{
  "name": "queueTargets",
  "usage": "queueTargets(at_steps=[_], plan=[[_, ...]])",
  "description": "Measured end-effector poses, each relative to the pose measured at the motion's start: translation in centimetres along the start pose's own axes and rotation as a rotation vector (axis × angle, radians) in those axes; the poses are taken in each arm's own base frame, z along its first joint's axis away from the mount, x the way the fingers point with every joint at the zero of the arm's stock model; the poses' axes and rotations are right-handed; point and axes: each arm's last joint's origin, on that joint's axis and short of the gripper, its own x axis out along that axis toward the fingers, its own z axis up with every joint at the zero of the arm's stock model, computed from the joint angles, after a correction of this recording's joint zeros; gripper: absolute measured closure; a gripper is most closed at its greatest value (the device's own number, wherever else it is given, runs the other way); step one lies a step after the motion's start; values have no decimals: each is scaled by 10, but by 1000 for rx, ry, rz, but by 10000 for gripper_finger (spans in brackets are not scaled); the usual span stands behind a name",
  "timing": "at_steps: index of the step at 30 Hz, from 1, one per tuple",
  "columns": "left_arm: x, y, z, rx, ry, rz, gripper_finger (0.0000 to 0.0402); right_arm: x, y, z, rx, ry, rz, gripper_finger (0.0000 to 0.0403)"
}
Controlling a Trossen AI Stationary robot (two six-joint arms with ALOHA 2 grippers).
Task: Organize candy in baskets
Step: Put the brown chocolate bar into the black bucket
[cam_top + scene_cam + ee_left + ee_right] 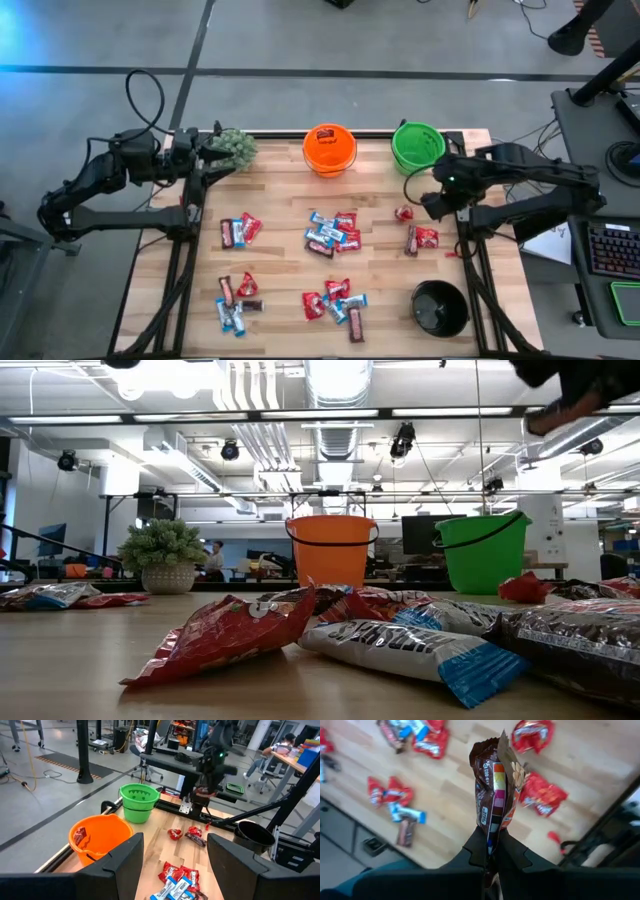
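— Three round baskets sit on the pale wooden counter (280,250); which gets this one?
— Judging by colour, the black bowl (440,308), lower right. Right fingers (492,851) clamp a dark brown packet (495,795) at right-centre; left fingers (175,862) stand apart, upper left.

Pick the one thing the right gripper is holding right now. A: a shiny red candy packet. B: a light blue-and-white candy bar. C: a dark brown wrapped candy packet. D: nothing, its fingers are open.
C: in the right wrist view the right gripper has its dark fingers pinched shut on the bottom edge of a dark brown wrapped candy packet, held above the wooden table.
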Motion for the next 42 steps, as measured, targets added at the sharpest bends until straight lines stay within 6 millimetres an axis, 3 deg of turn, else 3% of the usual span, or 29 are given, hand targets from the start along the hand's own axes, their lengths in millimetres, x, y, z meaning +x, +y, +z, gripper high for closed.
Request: queueTargets(at_steps=[12, 28, 37, 42], plan=[[-7, 0, -3, 12, 11, 1, 200, 3, 24, -36, 2, 76, -20, 390], [-12, 0, -3, 14, -5, -2, 200, 39, 69, -109, 98, 235, -29, 390], [-12, 0, -3, 12, -5, -2, 200, 49, 78, -155, 198, 334, -28, 390], [-12, 0, -3, 5, -5, -3, 200, 53, 75, -169, 183, 346, -68, 390]])
